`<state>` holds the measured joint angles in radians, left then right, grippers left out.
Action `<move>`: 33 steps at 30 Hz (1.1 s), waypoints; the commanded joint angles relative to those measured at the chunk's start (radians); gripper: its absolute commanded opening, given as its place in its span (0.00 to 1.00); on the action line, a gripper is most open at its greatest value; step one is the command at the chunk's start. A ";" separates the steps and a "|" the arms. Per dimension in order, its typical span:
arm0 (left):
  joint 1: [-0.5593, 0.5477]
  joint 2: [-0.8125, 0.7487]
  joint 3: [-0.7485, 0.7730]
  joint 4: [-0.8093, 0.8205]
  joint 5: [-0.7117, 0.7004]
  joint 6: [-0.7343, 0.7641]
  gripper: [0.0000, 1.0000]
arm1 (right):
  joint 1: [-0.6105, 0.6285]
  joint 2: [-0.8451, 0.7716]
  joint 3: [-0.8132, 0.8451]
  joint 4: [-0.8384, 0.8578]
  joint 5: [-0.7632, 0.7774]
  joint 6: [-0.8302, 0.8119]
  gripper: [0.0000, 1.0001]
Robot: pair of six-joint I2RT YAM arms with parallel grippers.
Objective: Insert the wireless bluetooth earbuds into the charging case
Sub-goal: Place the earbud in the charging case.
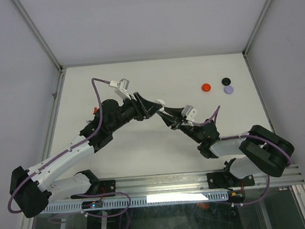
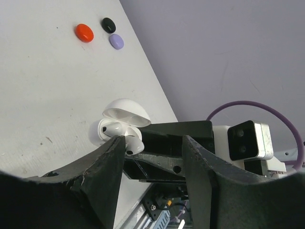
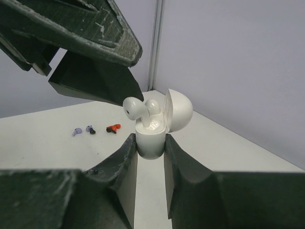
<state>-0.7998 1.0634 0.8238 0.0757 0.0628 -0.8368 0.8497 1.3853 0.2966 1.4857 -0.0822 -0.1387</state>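
Note:
My right gripper is shut on the white charging case, which it holds upright above the table with its lid swung open. Two white earbuds stand in the case; the left one sticks out higher and tilted. My left gripper is open with nothing between its fingers. One of its fingertips sits right beside the protruding white earbud. From above, both grippers meet at the case mid-table. Red, black and lavender charging cases lie at the far right.
The three coloured charging cases lie close together near the table's right edge, red, black and lavender. Grey walls and a metal frame enclose the white table. Both arm bases sit on the near rail.

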 commanded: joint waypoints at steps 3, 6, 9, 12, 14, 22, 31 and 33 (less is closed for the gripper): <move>-0.013 0.012 0.051 0.016 0.081 0.054 0.49 | 0.002 -0.007 -0.001 0.121 0.019 -0.001 0.00; -0.019 0.018 0.051 0.016 0.106 0.050 0.47 | 0.002 -0.004 0.004 0.122 0.019 0.000 0.00; -0.032 0.033 0.057 0.017 0.109 0.050 0.47 | 0.002 -0.002 0.006 0.122 0.016 0.002 0.00; -0.047 0.053 0.072 0.027 0.109 0.052 0.48 | 0.002 -0.003 0.008 0.121 0.014 0.004 0.00; -0.049 0.063 0.084 0.031 0.109 0.058 0.48 | 0.002 -0.003 0.006 0.119 0.015 0.002 0.00; -0.044 0.004 0.128 -0.121 -0.024 0.180 0.61 | -0.027 -0.047 -0.016 0.053 -0.027 0.049 0.00; 0.153 0.017 0.107 -0.123 0.227 0.188 0.75 | -0.147 -0.171 -0.005 -0.150 -0.234 0.205 0.00; 0.178 0.022 0.099 -0.091 0.284 0.185 0.78 | -0.163 -0.197 0.006 -0.197 -0.300 0.226 0.00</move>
<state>-0.6746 1.0832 0.9131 -0.0834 0.1802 -0.6617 0.7143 1.2469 0.2783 1.3575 -0.2405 0.0082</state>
